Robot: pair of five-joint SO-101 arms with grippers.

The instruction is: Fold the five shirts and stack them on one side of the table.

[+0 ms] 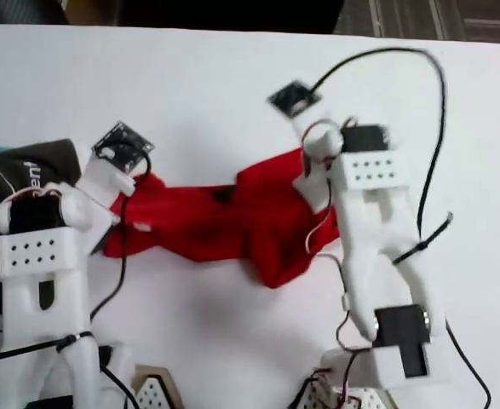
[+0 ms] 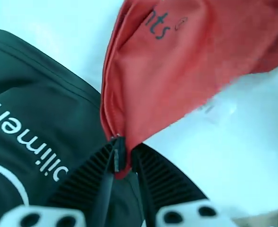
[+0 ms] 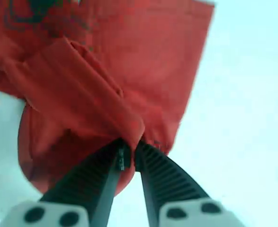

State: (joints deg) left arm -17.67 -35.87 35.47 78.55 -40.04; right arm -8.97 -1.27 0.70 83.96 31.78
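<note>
The red shirt (image 1: 224, 223) is clamped at opposite ends by the left end effector (image 2: 122, 158) and right end effector (image 3: 129, 153). A black shirt (image 2: 34, 118) is noted on the counter (image 1: 232, 85) just beside the left one.

The left gripper (image 2: 122, 152) is pinching the red shirt (image 2: 176, 71) at the left, jaws closed. The right gripper (image 3: 129, 150) is gripping it too, seemingly slightly farther back.

One red shirt (image 1: 224, 226); one black shirt (image 2: 34, 94), possibly more beneath it. Two grippers: left gripper (image 2: 123, 150), right gripper (image 3: 129, 150). One white table (image 1: 232, 85).
</note>
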